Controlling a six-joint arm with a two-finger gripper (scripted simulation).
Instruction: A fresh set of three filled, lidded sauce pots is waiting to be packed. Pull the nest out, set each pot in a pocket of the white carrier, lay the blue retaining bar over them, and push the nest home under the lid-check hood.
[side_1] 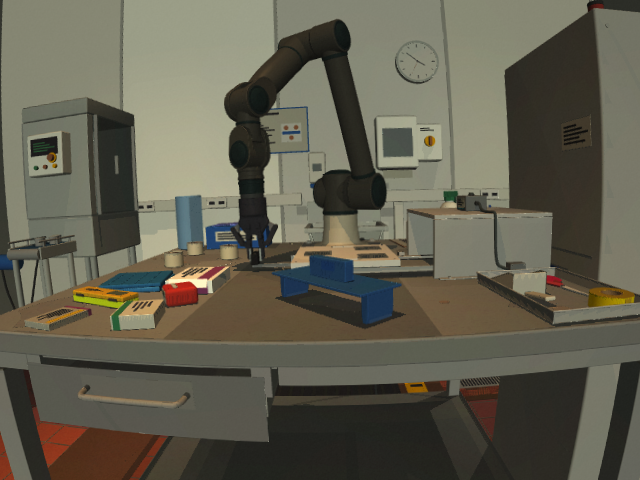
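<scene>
The white carrier sits pulled out to the left of the grey lid-check hood, on its rails. The nest's dark handle at the carrier's left end is held in my closed gripper. Three cream pots stand in a loose group left of the gripper. The blue retaining bar stands on the table in front of the carrier.
Behind the work are the arm's base, a blue cylinder and a blue box. Several coloured boxes and a red block lie front left. A tray with a yellow tape roll sits at the right.
</scene>
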